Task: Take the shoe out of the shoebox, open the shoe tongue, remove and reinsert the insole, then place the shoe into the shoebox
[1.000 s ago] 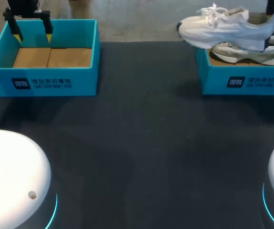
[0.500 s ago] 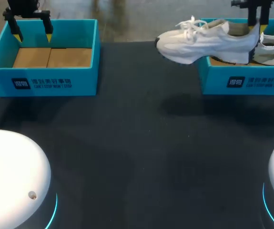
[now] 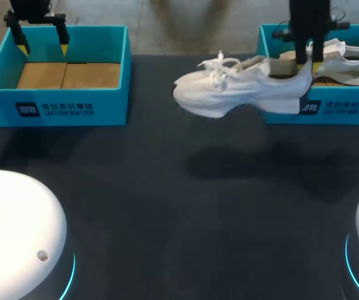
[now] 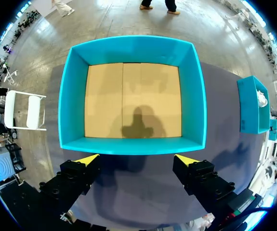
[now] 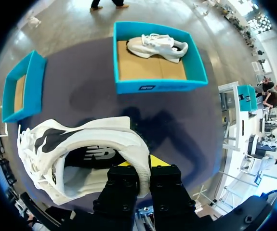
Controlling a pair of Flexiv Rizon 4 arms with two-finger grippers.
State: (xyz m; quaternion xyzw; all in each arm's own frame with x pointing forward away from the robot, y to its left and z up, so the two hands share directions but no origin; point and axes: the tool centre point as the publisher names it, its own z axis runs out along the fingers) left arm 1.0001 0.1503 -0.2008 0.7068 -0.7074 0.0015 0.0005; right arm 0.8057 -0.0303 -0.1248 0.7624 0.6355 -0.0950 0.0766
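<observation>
Above the dark, matte table cloth (image 3: 179,206), just beside the teal cardboard shoebox (image 3: 344,109) on our right, the white lace-up sneaker (image 3: 241,90) hangs in the air, its toe towards our left arm's side, its thick moulded sole underneath and its shadow on the cloth below. Our right gripper (image 3: 308,61) pinches the padded heel collar from both sides, one yellow tip inside the shoe and one outside. The head view shows the loose loops of the laces and the smooth, rounded toe; the right wrist view alone looks down into the sneaker (image 5: 80,144) past the gripper (image 5: 143,163) and shows the dark insole (image 5: 97,156) with pale print lying flat inside. That view also takes in the whole shoebox (image 5: 157,86) ahead, its brown cardboard floor and the second white sneaker (image 5: 152,45) lying along its far wall, which the head view (image 3: 344,62) partly hides behind the arm. Our left gripper (image 3: 42,40) hangs with its fingers spread wide, holding nothing, over the back of the other teal shoebox (image 3: 60,109); the left wrist view looks straight down past the gripper (image 4: 136,159) into this box (image 4: 133,144), onto a plain cardboard floor crossed by straight seams
</observation>
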